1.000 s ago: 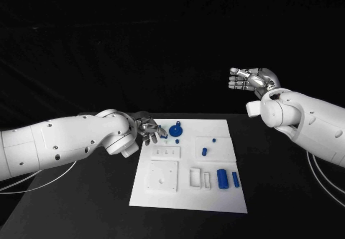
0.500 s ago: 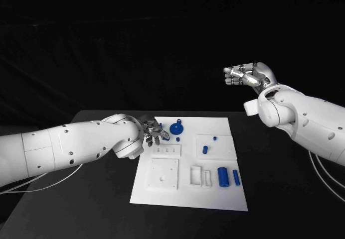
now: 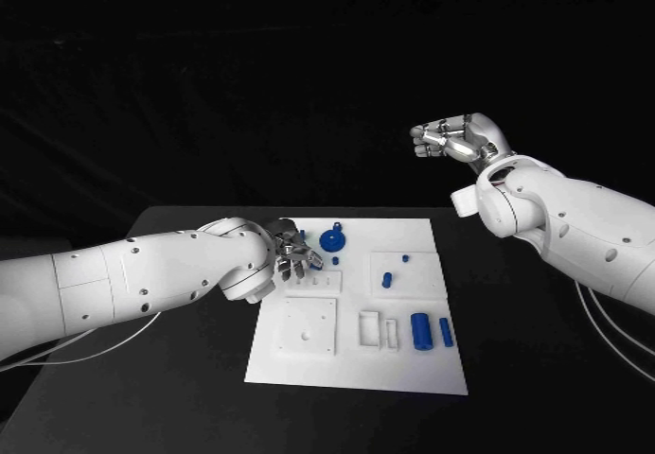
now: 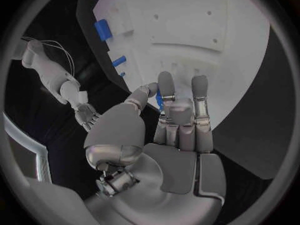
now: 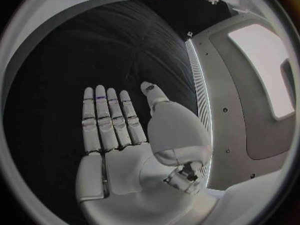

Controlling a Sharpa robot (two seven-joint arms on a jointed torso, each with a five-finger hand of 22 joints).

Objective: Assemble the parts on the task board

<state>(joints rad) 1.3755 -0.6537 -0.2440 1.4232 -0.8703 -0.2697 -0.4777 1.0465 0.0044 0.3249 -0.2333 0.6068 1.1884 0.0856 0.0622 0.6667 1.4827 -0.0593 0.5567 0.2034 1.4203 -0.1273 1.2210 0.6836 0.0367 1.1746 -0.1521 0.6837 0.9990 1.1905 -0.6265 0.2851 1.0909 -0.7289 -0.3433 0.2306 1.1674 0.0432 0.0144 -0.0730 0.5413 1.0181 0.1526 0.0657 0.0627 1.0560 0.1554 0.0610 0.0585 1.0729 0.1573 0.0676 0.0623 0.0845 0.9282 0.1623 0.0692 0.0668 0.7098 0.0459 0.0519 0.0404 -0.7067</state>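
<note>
The white task board [image 3: 358,364] lies in the middle of the black table. A round blue part with a knob [image 3: 332,242] sits near its far left corner. My left hand [image 3: 290,252] hovers just left of that part, over the board's edge, fingers curled in. In the left wrist view a bit of blue [image 4: 159,99] shows between the thumb and the fingers [image 4: 200,92]; I cannot tell whether they touch it. My right hand [image 3: 457,140] is raised high above the table's far right side. Its palm [image 5: 119,150] is flat and holds nothing.
More blue parts lie on the board: a thick cylinder [image 3: 420,331], a thinner one [image 3: 445,331], and small pegs [image 3: 386,279] [image 3: 405,258]. White raised blocks [image 3: 309,326] [image 3: 380,331] stand on the near half. Bare black table [image 3: 546,359] surrounds the board.
The left arm has swung further in over the table, its hand edging toward the round blue part. The right hand has drifted left.
</note>
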